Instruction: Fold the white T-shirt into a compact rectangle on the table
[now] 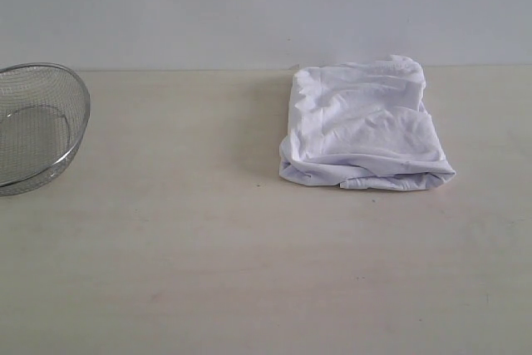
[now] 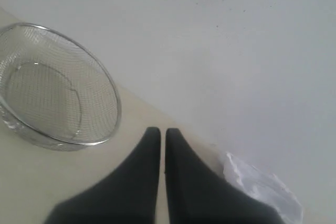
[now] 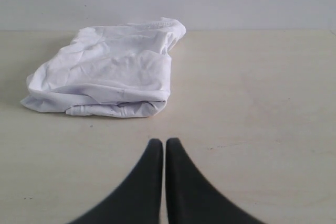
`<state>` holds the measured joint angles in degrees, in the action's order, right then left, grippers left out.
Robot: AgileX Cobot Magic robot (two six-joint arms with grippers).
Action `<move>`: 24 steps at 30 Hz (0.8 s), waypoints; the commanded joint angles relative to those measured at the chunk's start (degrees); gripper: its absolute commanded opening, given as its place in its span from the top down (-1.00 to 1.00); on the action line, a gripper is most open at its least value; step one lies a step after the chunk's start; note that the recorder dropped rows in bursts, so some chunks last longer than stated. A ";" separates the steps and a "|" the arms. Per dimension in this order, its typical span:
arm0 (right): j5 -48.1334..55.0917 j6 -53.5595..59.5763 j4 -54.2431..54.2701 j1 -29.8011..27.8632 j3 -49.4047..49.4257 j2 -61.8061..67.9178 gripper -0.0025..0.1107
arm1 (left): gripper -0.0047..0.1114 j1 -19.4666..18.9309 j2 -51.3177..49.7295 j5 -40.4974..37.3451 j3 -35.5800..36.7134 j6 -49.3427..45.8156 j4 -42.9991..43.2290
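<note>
The white T-shirt (image 1: pixel 362 125) lies folded into a wrinkly, roughly rectangular bundle on the table (image 1: pixel 208 247), at the back right near the wall. No lettering shows on it. Neither arm appears in the exterior view. In the right wrist view my right gripper (image 3: pixel 164 142) is shut and empty, hovering above bare table a short way in front of the T-shirt (image 3: pixel 105 72). In the left wrist view my left gripper (image 2: pixel 163 131) is shut with nothing in it, and a corner of the T-shirt (image 2: pixel 265 190) shows beside it.
A round wire-mesh metal basket (image 1: pixel 33 126) stands empty at the table's left edge, also seen in the left wrist view as the basket (image 2: pixel 52 87). A pale wall (image 1: pixel 266 6) runs along the back of the table.
</note>
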<state>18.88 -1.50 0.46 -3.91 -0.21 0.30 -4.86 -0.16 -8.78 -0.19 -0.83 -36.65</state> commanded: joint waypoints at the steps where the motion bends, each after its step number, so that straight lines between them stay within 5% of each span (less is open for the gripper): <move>1: -0.41 0.19 0.12 -0.17 0.21 -0.30 0.96 | 0.84 -0.18 0.16 -0.65 0.19 8.86 22.73; 7: -0.41 0.19 0.12 -0.17 0.21 -0.30 0.96 | 0.84 -0.18 0.16 -0.76 0.19 8.61 37.24; 24: -0.29 0.19 0.12 -0.17 0.21 -0.30 0.96 | 0.84 -0.18 0.16 -8.40 0.19 -1.11 37.41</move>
<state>18.88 -1.50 0.46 -3.91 -0.21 0.30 -4.86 -0.16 -16.81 -0.19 -1.25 0.65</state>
